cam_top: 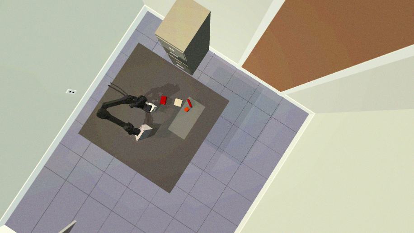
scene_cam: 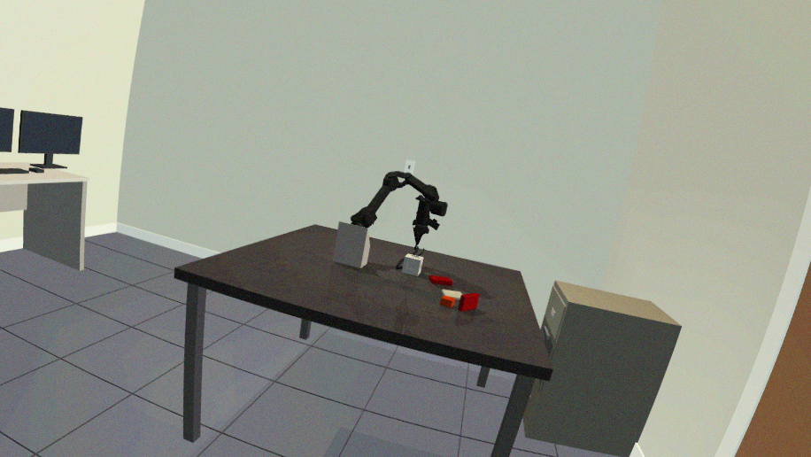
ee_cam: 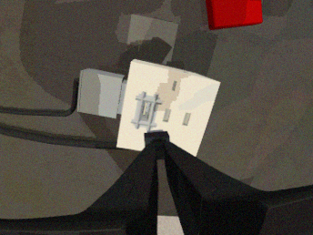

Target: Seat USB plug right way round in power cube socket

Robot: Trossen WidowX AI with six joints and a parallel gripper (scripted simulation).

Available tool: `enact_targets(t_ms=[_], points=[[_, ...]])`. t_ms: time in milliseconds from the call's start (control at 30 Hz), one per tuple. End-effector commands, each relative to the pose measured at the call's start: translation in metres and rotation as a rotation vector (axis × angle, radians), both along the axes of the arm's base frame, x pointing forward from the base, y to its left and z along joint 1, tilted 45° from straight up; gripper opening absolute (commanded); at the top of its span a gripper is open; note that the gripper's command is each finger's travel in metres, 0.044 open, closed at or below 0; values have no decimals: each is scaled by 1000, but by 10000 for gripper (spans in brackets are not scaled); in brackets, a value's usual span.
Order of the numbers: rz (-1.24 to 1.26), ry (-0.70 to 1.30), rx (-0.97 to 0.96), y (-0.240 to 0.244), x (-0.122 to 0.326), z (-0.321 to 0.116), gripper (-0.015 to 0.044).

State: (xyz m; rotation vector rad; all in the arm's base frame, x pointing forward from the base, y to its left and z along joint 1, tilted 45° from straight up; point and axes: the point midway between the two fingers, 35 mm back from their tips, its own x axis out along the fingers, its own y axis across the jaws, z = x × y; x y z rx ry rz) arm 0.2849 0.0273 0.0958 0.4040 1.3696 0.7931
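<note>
The white power cube [cam_top: 153, 107] [scene_cam: 413, 265] [ee_cam: 196, 100] stands on the table. In the wrist view its top shows several narrow slots and a socket [ee_cam: 146, 110] with a raised grey frame around it. Nothing is seen standing in that socket. My gripper [scene_cam: 417, 248] [ee_cam: 159, 150] points down over the cube and is shut on the USB plug, seen as a small dark block [ee_cam: 156, 135] at the fingertips. In the wrist view the plug appears just below the framed socket, near the cube's edge. Its height above the cube and which way round it faces cannot be told.
A grey block [ee_cam: 97, 93] adjoins the cube's side, with dark cables [ee_cam: 36, 112] near it. A red block [cam_top: 163, 100] [scene_cam: 440, 280] [ee_cam: 234, 15] lies nearby. Farther off are a cream block [cam_top: 178, 102] [scene_cam: 451, 294], an orange block [cam_top: 186, 109] [scene_cam: 447, 302] and another red block [cam_top: 189, 103] [scene_cam: 468, 302].
</note>
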Motion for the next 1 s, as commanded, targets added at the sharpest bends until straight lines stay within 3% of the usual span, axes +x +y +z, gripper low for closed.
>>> enact_targets(t_ms=[0, 967], points=[[81, -79, 0, 0, 0, 0, 0], [620, -615, -2, 0, 0, 0, 0]])
